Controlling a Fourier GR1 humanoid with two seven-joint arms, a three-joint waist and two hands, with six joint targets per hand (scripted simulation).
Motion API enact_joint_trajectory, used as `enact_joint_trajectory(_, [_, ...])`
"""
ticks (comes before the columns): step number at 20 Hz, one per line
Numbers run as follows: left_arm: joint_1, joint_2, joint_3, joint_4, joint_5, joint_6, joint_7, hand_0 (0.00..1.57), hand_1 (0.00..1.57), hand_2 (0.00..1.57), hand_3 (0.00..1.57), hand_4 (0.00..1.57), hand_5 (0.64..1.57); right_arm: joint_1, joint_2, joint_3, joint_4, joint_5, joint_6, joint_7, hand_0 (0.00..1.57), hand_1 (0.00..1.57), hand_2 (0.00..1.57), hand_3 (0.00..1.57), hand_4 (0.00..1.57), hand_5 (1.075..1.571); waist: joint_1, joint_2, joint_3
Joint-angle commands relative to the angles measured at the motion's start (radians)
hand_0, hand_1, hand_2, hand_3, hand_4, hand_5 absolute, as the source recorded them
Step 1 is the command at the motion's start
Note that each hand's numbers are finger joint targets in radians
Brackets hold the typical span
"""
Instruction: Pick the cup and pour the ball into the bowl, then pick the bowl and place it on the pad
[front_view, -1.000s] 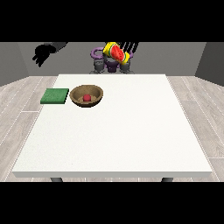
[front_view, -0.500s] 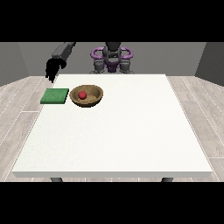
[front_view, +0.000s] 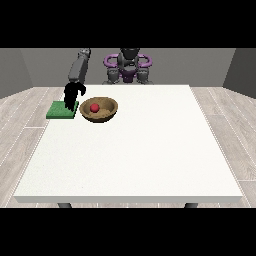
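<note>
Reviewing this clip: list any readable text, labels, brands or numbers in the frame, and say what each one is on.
None. No readable words, numbers or signs show on the round brown wooden bowl, the small red ball inside it, the flat green square pad, the large white table or the black hand at the view's left.

The bowl (front_view: 99, 109) sat on the worktop (front_view: 135, 150), toward the far edge and the view's left side. Inside the bowl lay the ball (front_view: 94, 107), a touch left of its middle. Just left of the bowl, the pad (front_view: 61, 111) lay flat at the worktop's left edge. Over the pad's right end, between pad and bowl, hung the hand at the view's left (front_view: 73, 95). Behind the bowl, past the far edge, stood the robot (front_view: 128, 66).
</note>
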Motion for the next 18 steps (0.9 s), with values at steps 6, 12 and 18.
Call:
enact_joint_trajectory(6, [0.091,0.113,0.071,-0.053,0.113,-0.090,0.021,0.00,0.00,0.00,0.00,1.01,1.535,-0.129,0.016,0.033,0.196,0.033,-0.018,-0.111,0.00,0.00,0.00,0.00,0.56,1.560,-0.031,0.031,0.0006])
enact_joint_trajectory(12, [0.039,0.168,0.090,-0.136,0.165,-0.095,0.041,0.00,0.00,0.00,0.00,1.02,1.533,-0.206,-0.061,-0.007,0.336,0.021,0.046,-0.216,0.00,0.00,0.00,0.00,0.51,1.552,-0.016,0.153,0.0017])
enact_joint_trajectory(18, [0.109,0.204,0.121,-0.157,0.207,-0.134,0.035,0.00,0.00,0.00,0.00,1.02,1.540,-0.187,-0.026,0.001,0.350,0.023,0.040,-0.280,0.00,0.00,0.00,0.00,0.45,1.546,-0.003,0.165,0.0011])
